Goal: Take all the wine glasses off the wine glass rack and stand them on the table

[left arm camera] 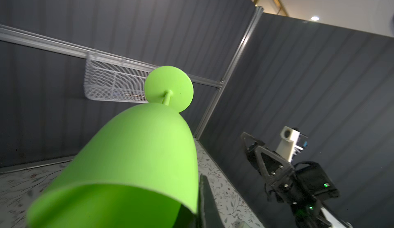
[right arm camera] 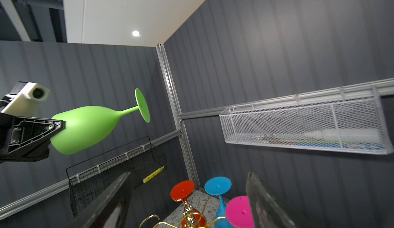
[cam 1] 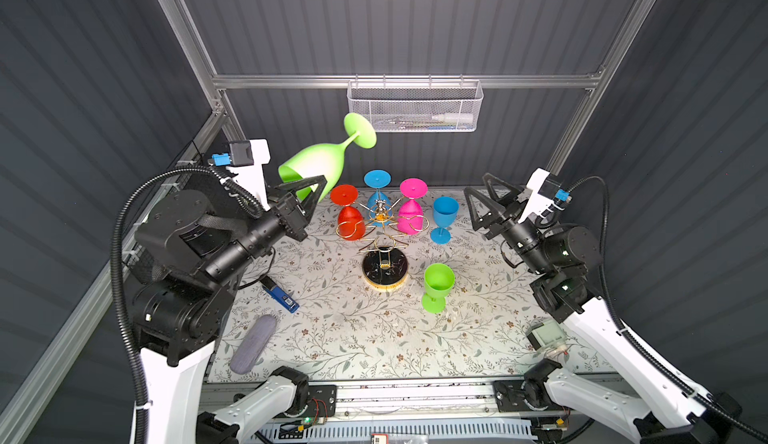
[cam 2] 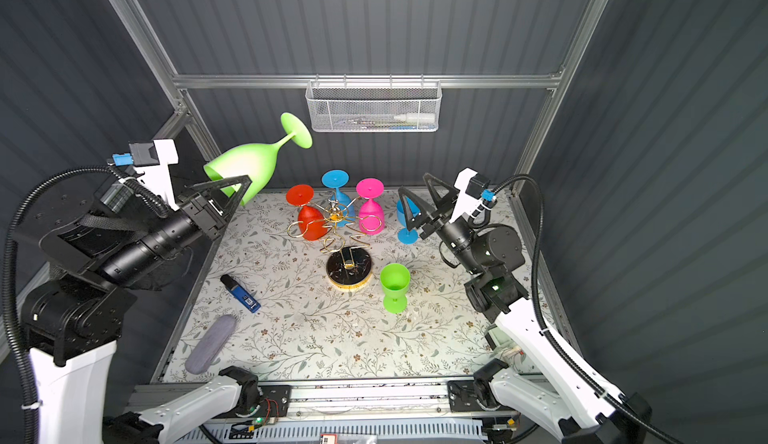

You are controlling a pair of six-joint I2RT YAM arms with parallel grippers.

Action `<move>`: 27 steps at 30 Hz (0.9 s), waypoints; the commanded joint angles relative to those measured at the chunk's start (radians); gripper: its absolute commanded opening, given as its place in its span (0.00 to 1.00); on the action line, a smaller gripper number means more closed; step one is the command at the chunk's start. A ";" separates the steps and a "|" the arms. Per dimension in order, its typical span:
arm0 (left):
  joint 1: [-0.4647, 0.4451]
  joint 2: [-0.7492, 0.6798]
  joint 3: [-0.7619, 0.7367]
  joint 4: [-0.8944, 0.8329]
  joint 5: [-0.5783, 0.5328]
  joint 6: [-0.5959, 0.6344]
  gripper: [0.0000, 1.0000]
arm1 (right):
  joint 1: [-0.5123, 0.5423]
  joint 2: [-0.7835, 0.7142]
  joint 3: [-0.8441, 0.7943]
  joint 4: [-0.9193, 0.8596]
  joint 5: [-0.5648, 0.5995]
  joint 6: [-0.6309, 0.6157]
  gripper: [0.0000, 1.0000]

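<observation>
Atop the floral table [cam 1: 374,338] stands the wine glass rack [cam 1: 384,269], with a red glass [cam 1: 350,219], a blue glass [cam 1: 377,180] and a pink glass [cam 1: 409,217] hanging inverted. Above and left of the rack, clear of it, the left tool [cam 1: 318,188] is clamped on the rim of the green wine glass [cam 1: 316,163], tilted foot-up. Right of the rack the right tool [cam 1: 475,183] gapes wide, empty; nearer it stand a blue goblet [cam 1: 444,217] and a green goblet [cam 1: 438,284].

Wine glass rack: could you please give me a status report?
Left gripper shut on green wine glass, held clear of wine glass rack. Right gripper open, empty. Nothing in the way.
</observation>
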 commanded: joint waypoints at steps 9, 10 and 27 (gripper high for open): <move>0.005 0.160 0.158 -0.522 -0.494 0.205 0.00 | -0.018 -0.034 0.139 -0.464 0.177 -0.149 0.87; 0.005 0.178 0.166 -0.547 -0.505 0.211 0.00 | -0.021 -0.034 0.140 -0.476 0.177 -0.150 0.87; 0.013 0.424 0.153 -0.770 -0.547 0.272 0.00 | -0.077 -0.027 0.147 -0.579 0.159 -0.149 0.89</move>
